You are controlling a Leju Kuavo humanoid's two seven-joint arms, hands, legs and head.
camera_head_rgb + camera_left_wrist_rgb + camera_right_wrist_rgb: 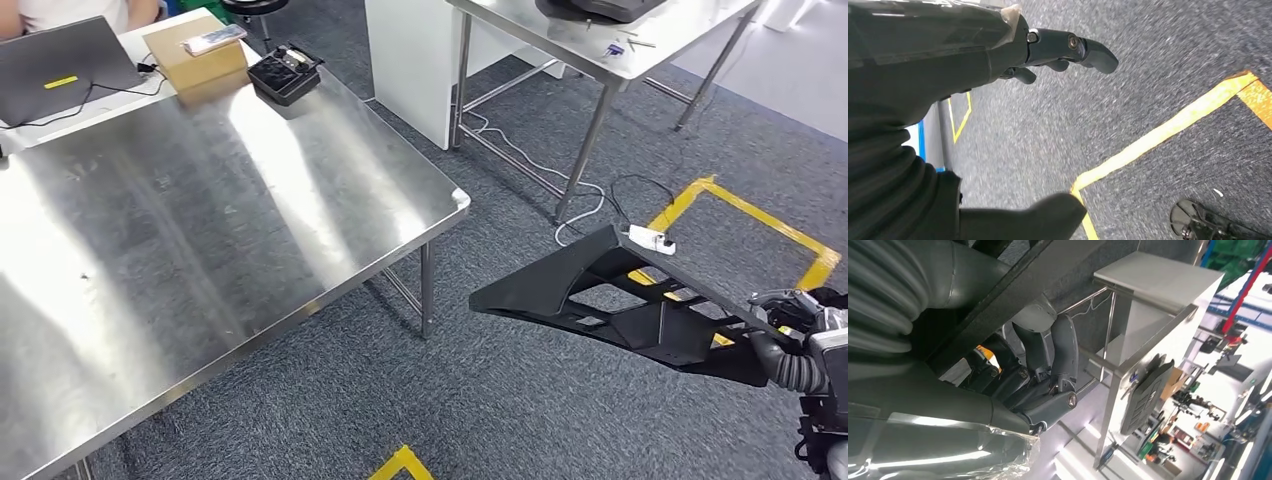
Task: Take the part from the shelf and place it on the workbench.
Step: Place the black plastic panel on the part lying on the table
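Observation:
The part (620, 300) is a large black triangular frame. It hangs over the grey carpet to the right of the steel workbench (200, 240), clear of the bench's corner. My right hand (790, 335) grips its right end, and in the right wrist view the dark fingers (1048, 375) wrap under one black bar of the part (1013, 285). My left hand (998, 55) hangs over the carpet with fingers (1093, 50) and thumb (1038, 215) apart, holding nothing.
A laptop (60, 60), a cardboard box (195, 50) and a black device (285, 72) sit at the workbench's far end, near a person (80, 10). A second steel table (600, 50), a white cabinet (415, 50), floor cables (530, 165) and yellow tape (745, 215) lie beyond.

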